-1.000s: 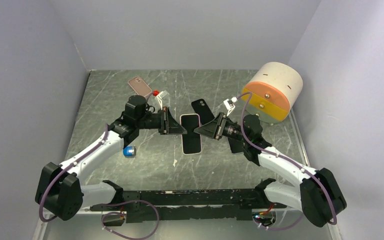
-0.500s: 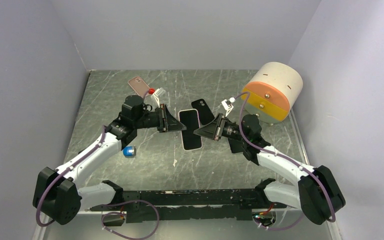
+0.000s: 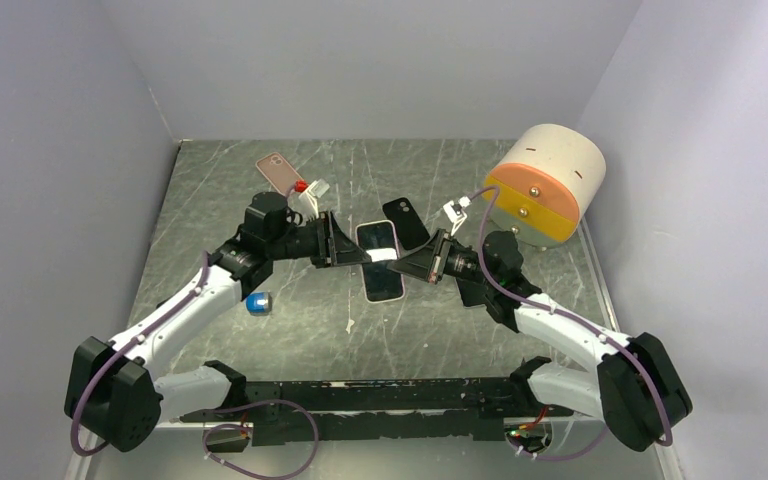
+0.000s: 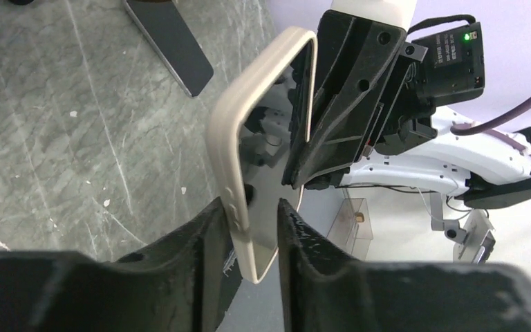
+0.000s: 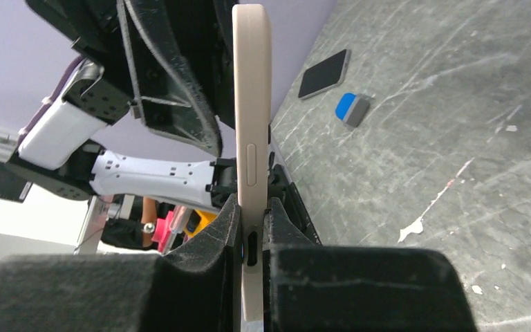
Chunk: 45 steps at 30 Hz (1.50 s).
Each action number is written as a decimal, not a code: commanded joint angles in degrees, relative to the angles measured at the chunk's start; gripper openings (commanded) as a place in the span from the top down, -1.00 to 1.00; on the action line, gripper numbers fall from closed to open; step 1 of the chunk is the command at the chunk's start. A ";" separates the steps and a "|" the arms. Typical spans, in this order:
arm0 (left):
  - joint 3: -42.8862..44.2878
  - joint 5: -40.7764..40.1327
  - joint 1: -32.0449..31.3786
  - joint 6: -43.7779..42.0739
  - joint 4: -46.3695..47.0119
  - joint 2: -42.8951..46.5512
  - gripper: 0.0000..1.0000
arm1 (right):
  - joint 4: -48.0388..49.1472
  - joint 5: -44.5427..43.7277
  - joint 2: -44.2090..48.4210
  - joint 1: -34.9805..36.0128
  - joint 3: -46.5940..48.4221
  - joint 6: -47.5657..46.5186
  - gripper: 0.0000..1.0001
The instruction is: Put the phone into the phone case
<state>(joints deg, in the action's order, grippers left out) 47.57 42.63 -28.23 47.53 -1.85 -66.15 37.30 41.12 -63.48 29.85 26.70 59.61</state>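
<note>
A phone with a dark screen sits in a beige phone case (image 3: 382, 262), held in the air between both grippers and tilted above the table's middle. My left gripper (image 3: 352, 250) is opening around the case's left edge. In the left wrist view its fingers stand open around the case's lower corner (image 4: 238, 207), one on the back side and one on the screen side. My right gripper (image 3: 407, 262) is shut on the right edge. In the right wrist view the case (image 5: 252, 138) stands edge-on between the pads.
A black phone (image 3: 405, 218) lies flat behind the held one. A pink-cased phone (image 3: 279, 170) lies at the back left. A blue block (image 3: 258, 302) lies by the left arm. A large cream and orange cylinder (image 3: 550, 185) stands at the back right.
Both grippers and the cased phone have moved a little, and the phone has tilted slightly. My right gripper has closed on the case, and my left gripper is opening.
</note>
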 commanded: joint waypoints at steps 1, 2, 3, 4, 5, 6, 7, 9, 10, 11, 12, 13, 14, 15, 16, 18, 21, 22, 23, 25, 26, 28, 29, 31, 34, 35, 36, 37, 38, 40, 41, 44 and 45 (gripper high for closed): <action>2.87 -2.08 -0.16 -2.72 -2.13 0.80 0.18 | 3.04 -3.24 1.25 -0.17 -0.20 0.73 1.00; 2.92 -2.41 -0.16 -2.85 -2.57 0.76 0.15 | 3.37 -3.10 1.07 -0.22 -0.24 0.88 1.00; 3.08 -2.93 -0.16 -3.14 -3.50 0.69 0.13 | 3.61 -2.96 0.87 -0.18 -0.26 0.93 1.00; 3.28 -3.44 -0.16 -3.60 -4.38 0.71 0.12 | 3.73 -2.90 0.68 -0.22 -0.25 1.02 1.00; 3.52 -3.77 -0.16 -4.00 -5.00 0.62 0.09 | 3.74 -2.96 0.56 -0.20 -0.24 1.03 1.00; 3.64 -3.97 -0.16 -4.36 -5.46 0.60 0.08 | 3.77 -2.98 0.48 -0.20 -0.33 1.03 1.00; 3.73 -4.29 -0.16 -4.64 -5.87 0.64 0.07 | 3.80 -2.91 0.26 -0.22 -0.41 1.11 1.00; 4.12 -4.93 -0.16 -5.36 -7.05 0.37 0.07 | 4.21 -2.81 0.13 -0.23 -0.46 1.33 1.00; 4.37 -5.23 -0.12 -5.73 -7.71 0.26 0.06 | 4.28 -2.85 0.12 -0.16 -0.44 1.42 1.00; 4.59 -5.47 -0.13 -5.97 -8.26 0.09 0.06 | 4.20 -3.00 0.11 -0.16 -0.43 1.40 1.00; 4.74 -5.94 -0.16 -6.38 -8.78 0.21 0.05 | 3.96 -3.23 0.18 -0.13 -0.44 1.20 1.00; 5.03 -6.84 -0.16 -6.99 -9.95 0.46 0.02 | 3.43 -3.51 0.16 -0.14 -0.37 0.92 1.00; 5.52 -8.44 -0.12 -7.85 -11.55 0.74 -0.03 | 2.61 -4.04 0.08 -0.14 -0.30 0.55 1.00; 6.30 -9.99 -0.15 -9.63 -13.36 1.14 -0.10 | 1.82 -4.61 -0.08 -0.14 -0.25 0.25 1.00; 7.49 -11.42 -0.12 -11.32 -15.46 1.60 -0.15 | 1.43 -5.05 -0.28 -0.12 -0.33 0.03 1.00; 9.67 -14.87 -0.16 -14.52 -19.97 2.61 -0.26 | 0.83 -5.99 -0.90 -0.07 -0.49 -0.18 1.00; 12.71 -20.90 -0.16 -19.25 -25.66 4.39 -0.67 | -0.43 -7.85 -2.28 0.20 -0.55 -0.57 1.00; 13.51 -23.11 -0.14 -20.76 -27.24 4.98 -0.78 | -1.17 -8.55 -2.95 0.43 -0.40 -0.78 1.00; 14.27 -25.24 -0.16 -22.13 -28.86 5.63 -0.82 | -1.78 -9.55 -3.64 0.70 -0.15 -1.19 1.00; 15.39 -31.20 -0.16 -24.43 -31.84 6.91 -0.87 | -3.42 -11.15 -5.51 1.38 0.60 -2.11 1.00; 15.82 -33.75 -0.12 -25.39 -33.15 7.68 -0.88 | -3.76 -11.78 -6.49 1.62 0.92 -2.40 1.00; 16.47 -39.32 -0.16 -27.23 -35.37 9.01 -0.88 | -3.65 -12.88 -9.07 2.28 1.51 -2.57 1.00; 16.63 -41.69 -0.15 -28.19 -36.14 9.68 -0.88 | -3.64 -13.39 -10.23 2.69 1.94 -2.57 1.00; 16.73 -45.00 -0.16 -30.38 -37.21 10.94 -0.88 | -3.84 -14.38 -12.92 3.75 3.49 -2.78 1.00; 16.44 -48.45 -0.16 -33.98 -37.75 12.78 -0.88 | -5.11 -16.26 -17.02 6.31 6.49 -3.58 1.00; 16.14 -49.61 -0.12 -34.78 -37.76 13.65 -0.88 | -5.32 -16.66 -18.65 7.15 7.62 -3.84 1.00; 15.54 -50.57 -0.15 -35.40 -37.67 14.21 -0.88 | -5.57 -16.95 -20.34 7.91 8.88 -4.08 1.00; 14.90 -51.63 -0.12 -35.84 -37.24 14.88 -0.88 | -5.80 -17.22 -21.92 8.47 10.13 -4.22 1.00; 14.00 -52.73 -0.13 -36.04 -36.93 15.56 -0.88 | -5.66 -17.34 -23.65 9.06 11.27 -4.16 1.00; 11.87 -54.85 -0.15 -35.74 -36.00 16.92 -0.88 | -5.14 -17.52 -26.90 9.85 13.42 -4.08 1.00; 10.22 -55.83 -0.16 -35.83 -35.03 17.63 -0.88 | -5.05 -17.65 -28.48 10.26 14.59 -3.99 1.00; 7.57 -57.53 -0.07 -37.20 -32.58 18.19 -0.88 | -5.57 -18.07 -32.84 11.00 18.00 -3.74 1.00; 8.19 -58.07 -0.03 -37.25 -33.51 17.79 -0.88 | -5.49 -18.09 -34.64 11.16 18.93 -3.65 1.00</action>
<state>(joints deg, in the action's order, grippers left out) 56.47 -10.57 -28.23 12.88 -37.26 -48.05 26.59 23.92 -94.70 40.42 40.47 55.92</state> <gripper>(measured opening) 0.938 0.107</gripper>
